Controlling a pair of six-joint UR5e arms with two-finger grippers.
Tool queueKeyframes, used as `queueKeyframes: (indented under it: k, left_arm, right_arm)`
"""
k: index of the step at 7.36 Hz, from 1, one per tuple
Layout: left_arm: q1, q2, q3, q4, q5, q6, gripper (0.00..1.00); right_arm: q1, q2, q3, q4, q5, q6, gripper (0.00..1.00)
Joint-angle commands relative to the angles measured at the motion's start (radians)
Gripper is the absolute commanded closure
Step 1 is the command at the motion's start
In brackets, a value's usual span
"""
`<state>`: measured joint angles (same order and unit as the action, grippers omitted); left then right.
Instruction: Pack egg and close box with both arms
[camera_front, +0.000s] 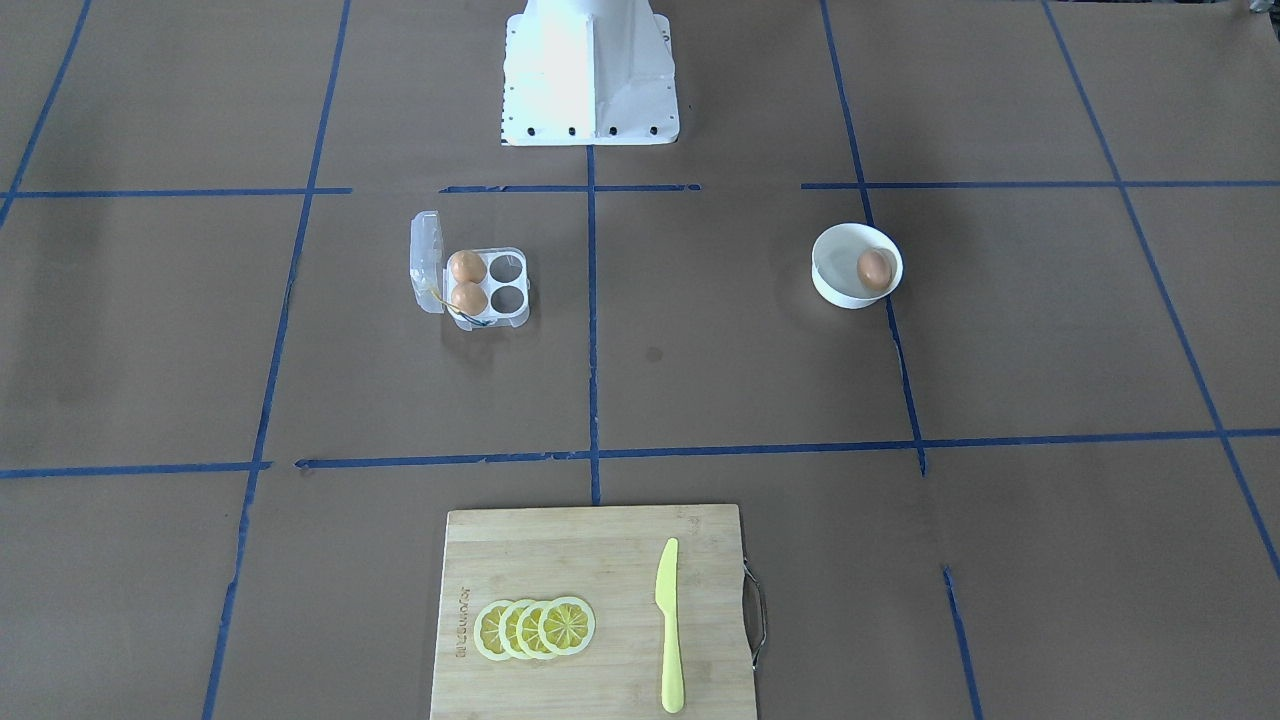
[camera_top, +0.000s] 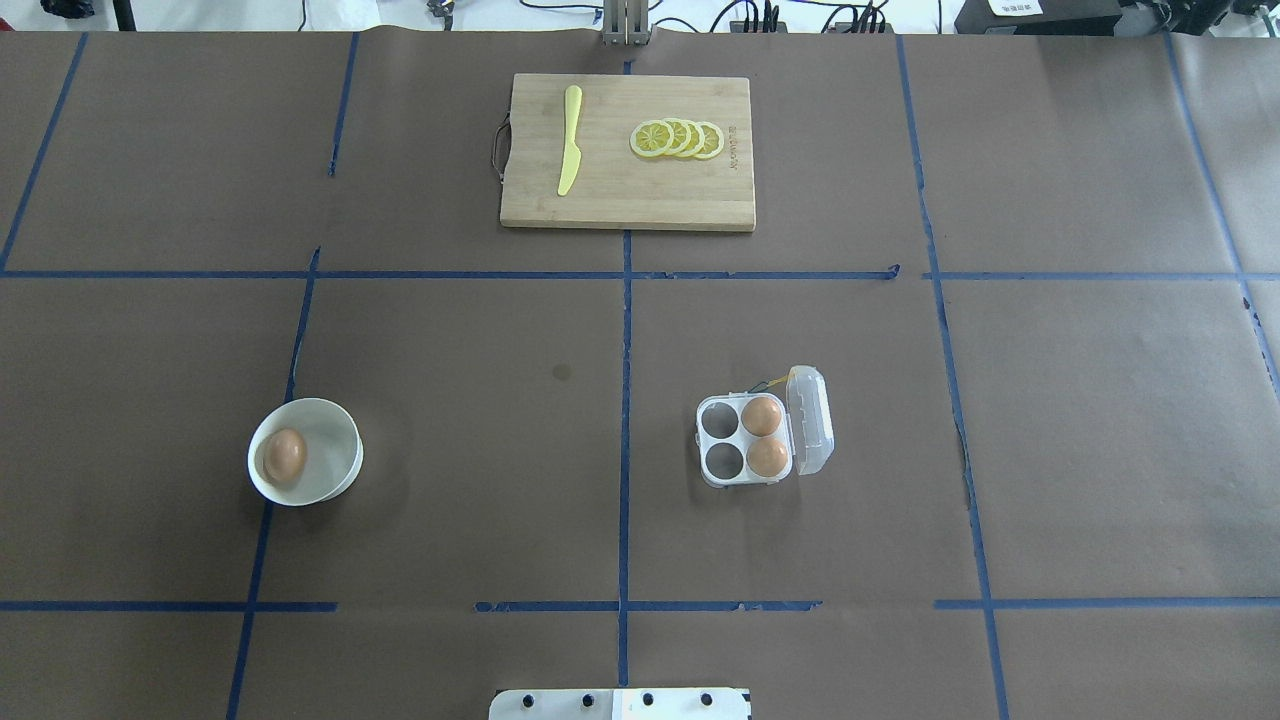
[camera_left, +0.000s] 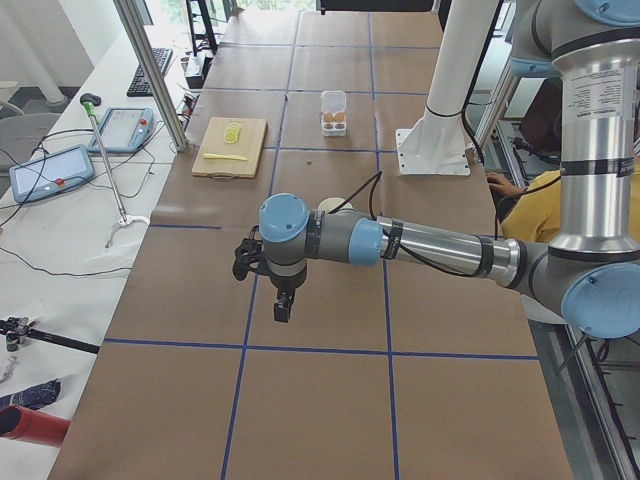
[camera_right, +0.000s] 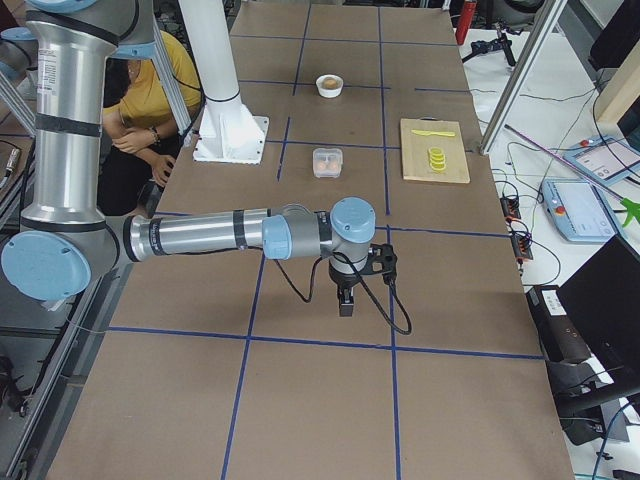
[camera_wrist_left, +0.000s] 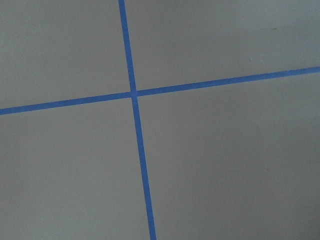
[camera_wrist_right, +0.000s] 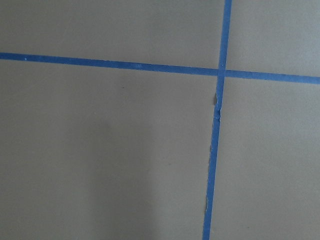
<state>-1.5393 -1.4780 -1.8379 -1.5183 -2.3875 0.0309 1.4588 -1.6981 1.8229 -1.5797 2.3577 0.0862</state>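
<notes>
The egg (camera_top: 285, 456) is in the bowl (camera_top: 335, 445) on the worktop's (camera_top: 500, 400) left half, with its long axis running roughly away from the robot. The box (camera_top: 722, 440) is on the right half with its lid (camera_top: 812, 420) flipped open outward and two other eggs (camera_top: 762, 415) in the hinge-side cells. The left gripper (camera_left: 284, 305) and right gripper (camera_right: 345, 300) both point down, well clear of everything, and I can't tell if they're wide or narrow.

Silver-grey tubular arms (camera_left: 440, 245), light-blue joint caps (camera_left: 284, 215), black hands (camera_left: 284, 310), white flanged pedestal (camera_front: 590, 70).
</notes>
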Motion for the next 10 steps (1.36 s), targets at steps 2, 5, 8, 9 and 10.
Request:
queueKeyframes:
  k: [2,5,8,9,10]
  left_arm:
    - [0.052,-0.005,0.000,0.000,0.002,-0.002,0.00]
    - [0.195,-0.012,-0.064,-0.002,0.001,-0.003,0.00]
    - [0.312,-0.040,-0.197,0.009,-0.004,-0.051,0.00]
    - [0.385,-0.073,-0.202,0.032,-0.004,-0.081,0.00]
    - [0.442,-0.146,-0.204,0.036,-0.002,-0.192,0.00]
  right_arm:
    - [0.000,0.001,-0.001,0.001,-0.002,0.004,0.00]
    - [-0.002,0.002,-0.004,0.000,-0.005,0.006,0.00]
    - [-0.003,0.002,-0.007,-0.002,-0.003,0.006,0.00]
    - [-0.003,0.002,-0.007,0.000,-0.006,0.006,0.00]
    - [-0.005,0.002,-0.008,0.000,-0.006,0.007,0.00]
